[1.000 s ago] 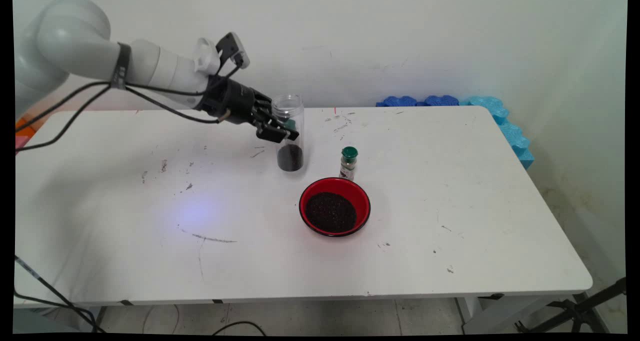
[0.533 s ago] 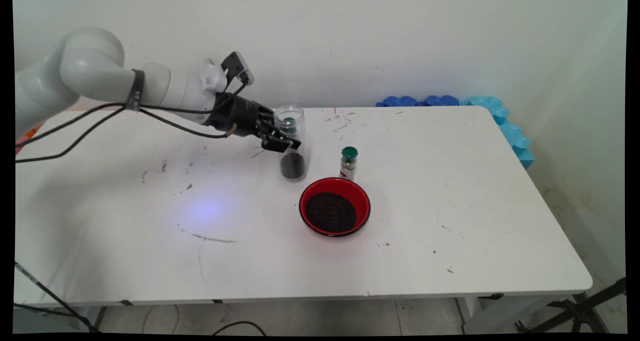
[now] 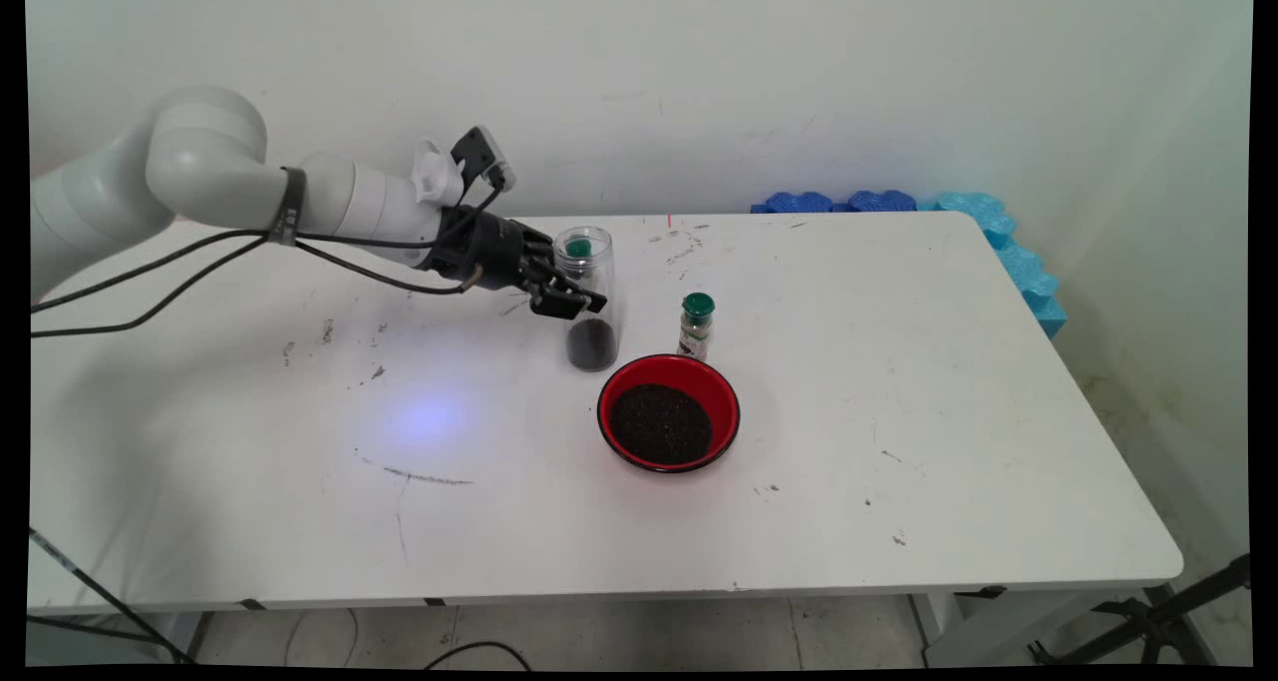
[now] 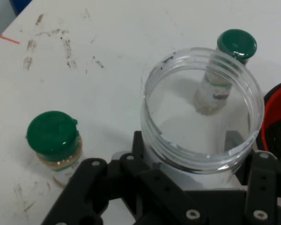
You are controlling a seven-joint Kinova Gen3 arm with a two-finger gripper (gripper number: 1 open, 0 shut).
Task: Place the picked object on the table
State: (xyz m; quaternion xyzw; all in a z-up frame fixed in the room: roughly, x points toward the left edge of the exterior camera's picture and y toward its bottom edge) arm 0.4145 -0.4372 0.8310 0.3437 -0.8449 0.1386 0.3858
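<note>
My gripper is shut on a clear, lidless plastic jar with a dark layer at its bottom. It grips the jar's side, just left of a red bowl filled with dark grains. Whether the jar's base touches the table I cannot tell. In the hand view I look down into the jar's mouth, with the gripper closed round its wall. A green-capped spice bottle stands behind the bowl; it shows past the jar's rim. A second green-capped bottle stands beyond the jar.
Blue foam pieces lie along the wall at the table's back right corner and down its right edge. The red bowl's rim shows at the hand view's right edge. Black cables hang from the arm over the table's left.
The arm has come down and a little to the right with the jar in its grip, bringing the jar lower and closer to the red bowl.
</note>
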